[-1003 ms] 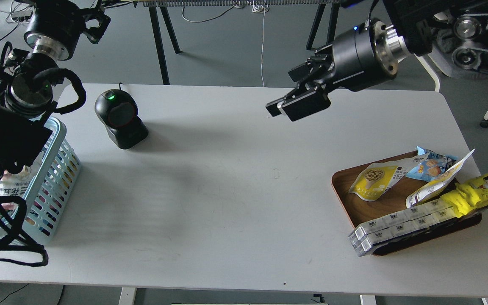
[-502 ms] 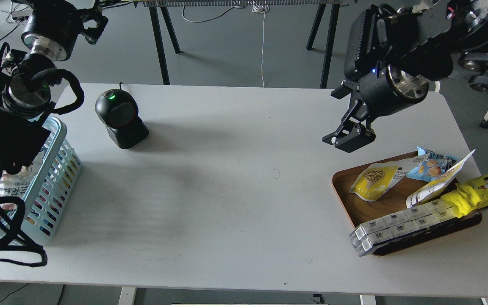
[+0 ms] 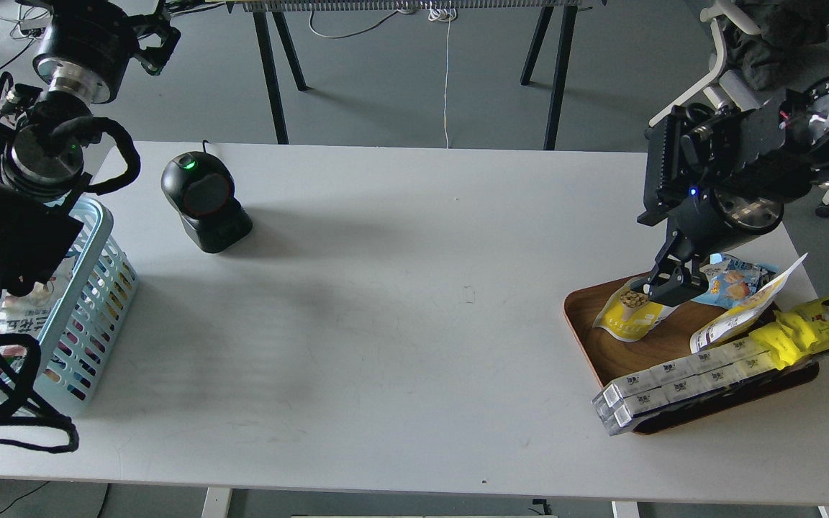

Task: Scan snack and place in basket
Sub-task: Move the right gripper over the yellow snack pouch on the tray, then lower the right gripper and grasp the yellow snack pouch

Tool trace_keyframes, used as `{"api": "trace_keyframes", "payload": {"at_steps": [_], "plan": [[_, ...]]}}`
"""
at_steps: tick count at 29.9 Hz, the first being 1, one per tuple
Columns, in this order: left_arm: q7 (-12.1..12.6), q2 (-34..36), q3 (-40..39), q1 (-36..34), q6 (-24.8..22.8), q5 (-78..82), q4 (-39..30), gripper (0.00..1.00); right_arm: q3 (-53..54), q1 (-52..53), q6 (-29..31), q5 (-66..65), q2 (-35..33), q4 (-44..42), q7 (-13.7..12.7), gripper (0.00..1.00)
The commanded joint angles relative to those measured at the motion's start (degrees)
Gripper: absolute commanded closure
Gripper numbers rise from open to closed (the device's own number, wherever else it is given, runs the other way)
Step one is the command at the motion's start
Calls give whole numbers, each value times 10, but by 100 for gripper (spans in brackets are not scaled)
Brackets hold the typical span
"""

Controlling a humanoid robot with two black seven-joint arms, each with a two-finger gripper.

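The snack (image 3: 624,316), a yellow-and-white pouch picturing beige nuts, lies on the left part of a brown wooden tray (image 3: 586,327) at the right of the table. My right gripper (image 3: 668,288) points down over the pouch's upper right end; it is dark and I cannot tell whether its open fingers touch the pouch. The light blue basket (image 3: 109,288) stands at the table's left edge, partly hidden by my left arm. My left gripper (image 3: 152,36) is high at the top left, dark and cut by the frame edge.
A black barcode scanner (image 3: 204,201) with a green light stands at the back left. The tray also holds a blue snack packet (image 3: 738,280), a long yellow pack with a cartoon face (image 3: 814,324) and a row of white boxes (image 3: 673,381). A packet (image 3: 19,313) lies in the basket.
My right arm has swung from over the back middle of the table to the right and down, ending over the snack on the tray. The left arm has barely moved.
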Motion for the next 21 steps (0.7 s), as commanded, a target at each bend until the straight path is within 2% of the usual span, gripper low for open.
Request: {"api": "trace_keyframes", "payload": {"at_steps": [1,7,13,15,21], "plan": [[0,-1,0,0,0,0,0,0,-4,-16,0,-12,0,-1,0,16],[0,1,0,2,0,0,1,0,-3,-48,0,-56,2,-51,0,27],[1,3,0,2,0,1,2,0,-1,-54,0,-56,9,-61,0,54],[0,3,0,2,0,1,2,0,-1,-54,-1,-56,11,-60,0,57],[0,2,0,2,0,0,2,0,-1,-62,-14,-53,10,-51,0,59]]}}
